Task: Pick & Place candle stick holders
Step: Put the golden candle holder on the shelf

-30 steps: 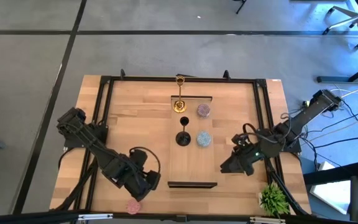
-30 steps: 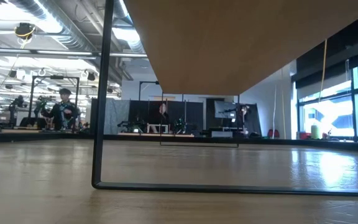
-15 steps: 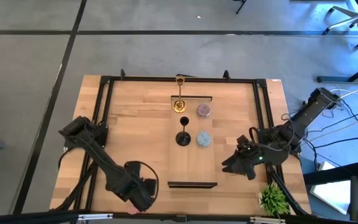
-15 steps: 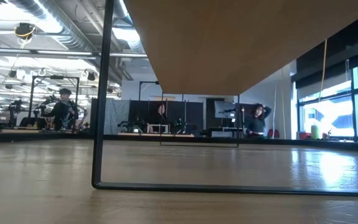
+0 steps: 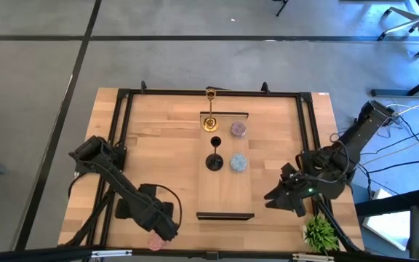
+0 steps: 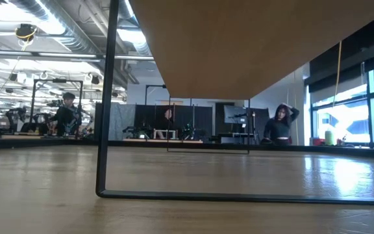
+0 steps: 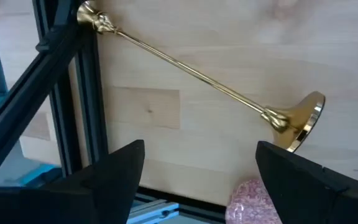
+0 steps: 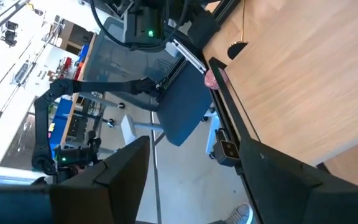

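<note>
One gold holder (image 5: 210,122) stands upright at the far end of the raised wooden board, with a black stemmed holder (image 5: 214,161), a mauve holder (image 5: 238,129) and a light-blue holder (image 5: 238,163) near it. A second gold holder (image 7: 229,93) lies on its side on the table near the black rail, in front of my left gripper (image 7: 201,180). The low pink holder (image 5: 155,242) sits beside its base and also shows in the left wrist view (image 7: 253,199). My left gripper (image 5: 162,224) is open above them, near the table's near left corner. My right gripper (image 5: 275,198) is open and empty at the near right.
A raised wooden board (image 5: 225,189) on black wire frames (image 6: 106,130) runs down the table's middle. Black rails (image 5: 118,131) frame the table. A small green plant (image 5: 320,233) stands at the near right corner. People stand in the room beyond the table (image 6: 281,127).
My left gripper has gone toward the table's near left corner, staying open. My right gripper has drawn back toward the near right corner. The holders have not moved.
</note>
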